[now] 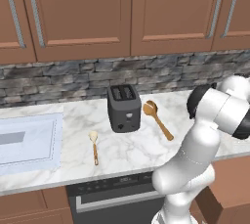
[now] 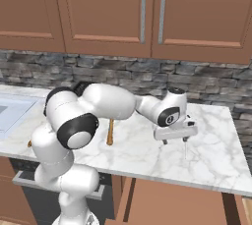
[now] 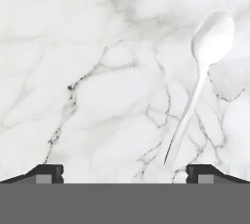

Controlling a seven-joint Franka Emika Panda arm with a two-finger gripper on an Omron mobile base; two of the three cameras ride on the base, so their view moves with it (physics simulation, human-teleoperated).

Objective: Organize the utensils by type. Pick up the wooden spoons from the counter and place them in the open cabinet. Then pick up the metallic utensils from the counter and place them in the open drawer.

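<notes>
**Open gripper over a pale spoon; both wooden spoons still on the counter**

I have the gripper [image 2: 175,133] hanging open and empty above the right end of the counter [image 2: 216,155], jaws spread wide. Straight under it lies a slim, glossy white-silver spoon [image 3: 202,78], flat on the veined marble, bowl away from the fingertips [image 3: 48,173]. I judge it light, stiff and slippery, lying so low that I would pinch it across the narrow handle near the middle, from straight above.

The wooden spoons sit far to the left: the long golden-brown one [image 1: 157,118] just beside the dark toaster [image 1: 123,107], the short cream-bowled one [image 1: 94,146] in front of the toaster, well apart from it. Matte wood should grip better; I would take each mid-handle. Both look light and rigid, with little risk of damage.
</notes>
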